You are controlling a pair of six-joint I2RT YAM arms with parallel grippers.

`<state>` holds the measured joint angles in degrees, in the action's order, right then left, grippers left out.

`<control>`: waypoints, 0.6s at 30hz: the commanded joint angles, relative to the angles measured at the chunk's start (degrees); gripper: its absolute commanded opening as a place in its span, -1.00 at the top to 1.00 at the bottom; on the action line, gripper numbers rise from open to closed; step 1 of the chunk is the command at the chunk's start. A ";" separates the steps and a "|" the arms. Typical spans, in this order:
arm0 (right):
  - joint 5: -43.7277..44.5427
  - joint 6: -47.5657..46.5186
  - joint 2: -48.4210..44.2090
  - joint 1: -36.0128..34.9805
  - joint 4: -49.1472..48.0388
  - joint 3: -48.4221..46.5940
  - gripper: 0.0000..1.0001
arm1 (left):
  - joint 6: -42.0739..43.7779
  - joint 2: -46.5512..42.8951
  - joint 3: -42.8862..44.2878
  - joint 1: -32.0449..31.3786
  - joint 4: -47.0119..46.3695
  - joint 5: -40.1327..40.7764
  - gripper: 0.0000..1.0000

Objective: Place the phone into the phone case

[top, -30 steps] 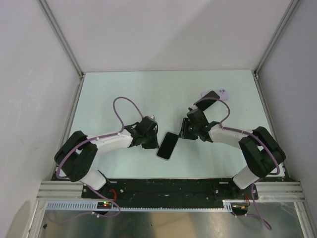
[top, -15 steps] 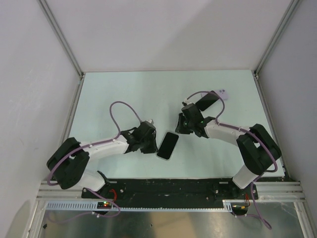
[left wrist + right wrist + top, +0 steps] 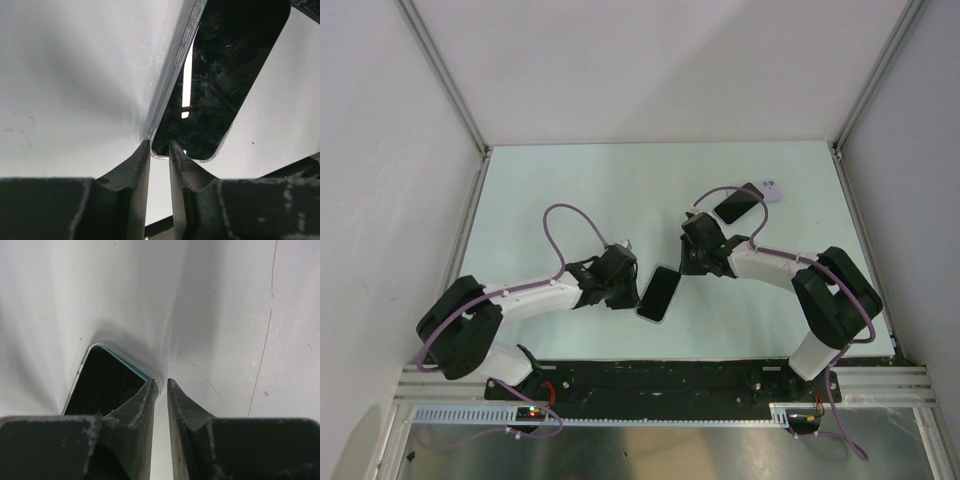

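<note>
**Top external.** The phone (image 3: 658, 293) lies flat on the pale green counter (image 3: 580, 190), near the middle and toward the near edge. Its dark face is up and its long axis tips a little to the right as it runs away. The left gripper (image 3: 620, 286) sits just beside the phone's left long edge. The right gripper (image 3: 693, 258) sits at its far right corner. From above, neither pair of jaws shows a gap. Well apart, at the far right, a second dark slab (image 3: 738, 203) rests against a small pale lilac object (image 3: 771, 190); what these two are cannot be told.

**Left wrist.** The left gripper (image 3: 159, 146) has its jaws drawn almost together, with only a thin slit of counter (image 3: 75, 75) between them and nothing pinched. Their tips meet the nearest corner of the phone (image 3: 220, 85). The glossy black screen reflects a bright strip of light. A clear case (image 3: 175, 65) runs along the phone's left edge, with moulded button bumps showing, and wraps round the corner at the tips.

**Right wrist.** The right gripper (image 3: 160, 383) is likewise pressed nearly closed, holding nothing. Its left fingertip (image 3: 146, 390) rests on a rounded corner of the phone (image 3: 102, 387). A thin teal line edges the dark face there, and the transparent rim of the clear case (image 3: 127, 356) surrounds it. At this corner the phone sits inside the case. The counter (image 3: 225, 315) to the right carries a few fine scratches.
</note>
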<state>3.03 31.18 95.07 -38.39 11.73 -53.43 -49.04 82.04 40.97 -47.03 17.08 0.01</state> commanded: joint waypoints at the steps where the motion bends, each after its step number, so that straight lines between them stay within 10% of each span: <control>1: 0.51 -1.73 0.23 -0.47 0.86 -2.03 0.58 | -0.03 -0.49 1.08 -0.29 -0.22 2.08 0.47; 18: -4.14 -0.86 1.77 -1.09 -0.70 -1.48 0.59 | -3.09 -4.26 -3.58 -1.60 0.70 1.66 0.27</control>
<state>0.75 30.83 95.44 -39.24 11.73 -53.52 -50.63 78.98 38.06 -47.59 17.93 1.39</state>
